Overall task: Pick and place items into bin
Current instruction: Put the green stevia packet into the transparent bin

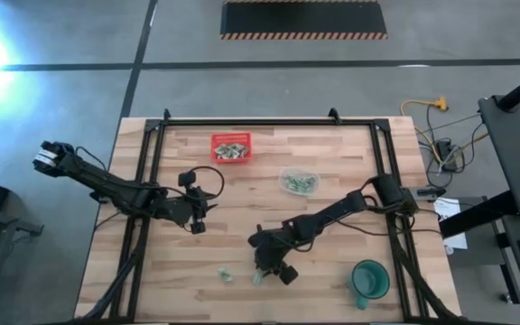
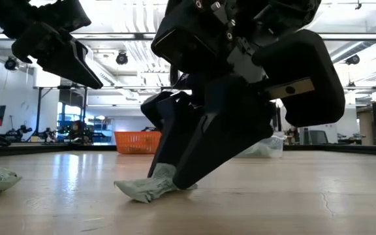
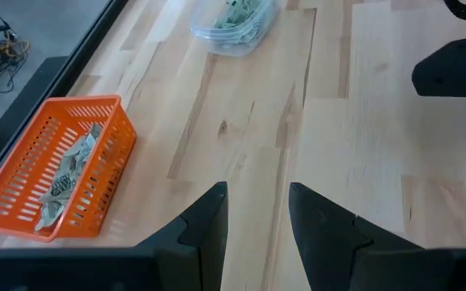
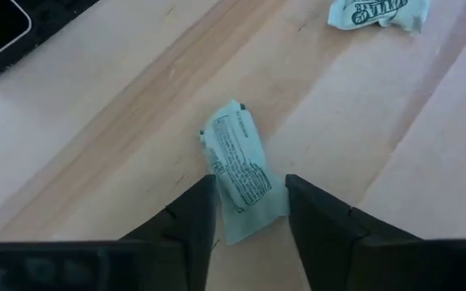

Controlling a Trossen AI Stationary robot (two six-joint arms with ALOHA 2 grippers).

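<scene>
The right pincer [image 4: 249,212] is down at the wooden tabletop [image 4: 95,121], its fingers partly apart and straddling one end of a pale green crinkly wrapped piece [image 4: 239,170] that lies flat on the wood; no firm grip is evident.

Risk: the wrapper is thin and slack. A closure on its edge alone could let it slip out or tear on the lift.

A second wrapped piece [image 4: 377,12] lies near; dragging could disturb it.

The red slatted plastic bin [image 1: 231,148] stands well apart.

The left pincer [image 3: 257,218] hovers partly open and empty.
</scene>
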